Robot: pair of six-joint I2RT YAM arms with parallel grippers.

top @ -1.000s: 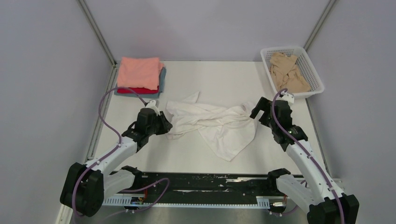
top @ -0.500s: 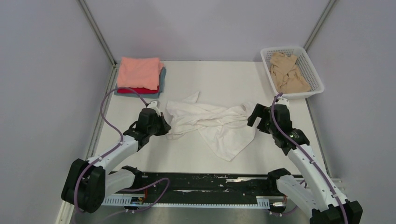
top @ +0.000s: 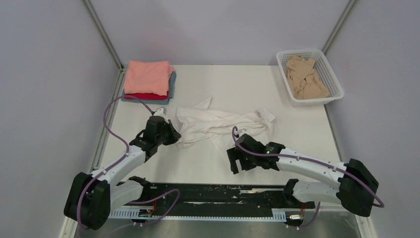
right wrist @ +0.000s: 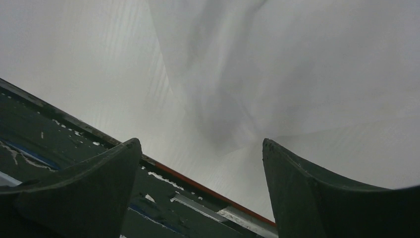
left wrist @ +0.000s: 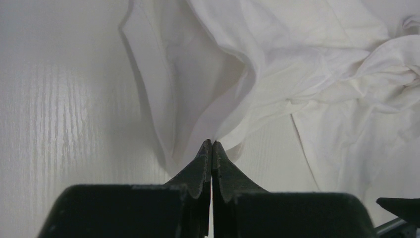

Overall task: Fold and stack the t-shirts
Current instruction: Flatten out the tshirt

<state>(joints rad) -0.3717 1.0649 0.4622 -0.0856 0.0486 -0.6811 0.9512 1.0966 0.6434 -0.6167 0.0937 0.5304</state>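
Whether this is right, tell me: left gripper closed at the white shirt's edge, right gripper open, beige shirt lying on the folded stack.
Wrong on one point. The beige shirt lies crumpled in the basket, not on the folded stack, as the top external view shows. The rest holds: left gripper closed at the edge of the white shirt, right gripper open.

The white shirt [top: 218, 124] is soft, matt, creased cloth on a smooth white desk [top: 237, 84] with a faint grained sheen, the basket [top: 299, 51] is white plastic lattice, and the left gripper [left wrist: 212, 146] looks matt black plastic, slightly scuffed.
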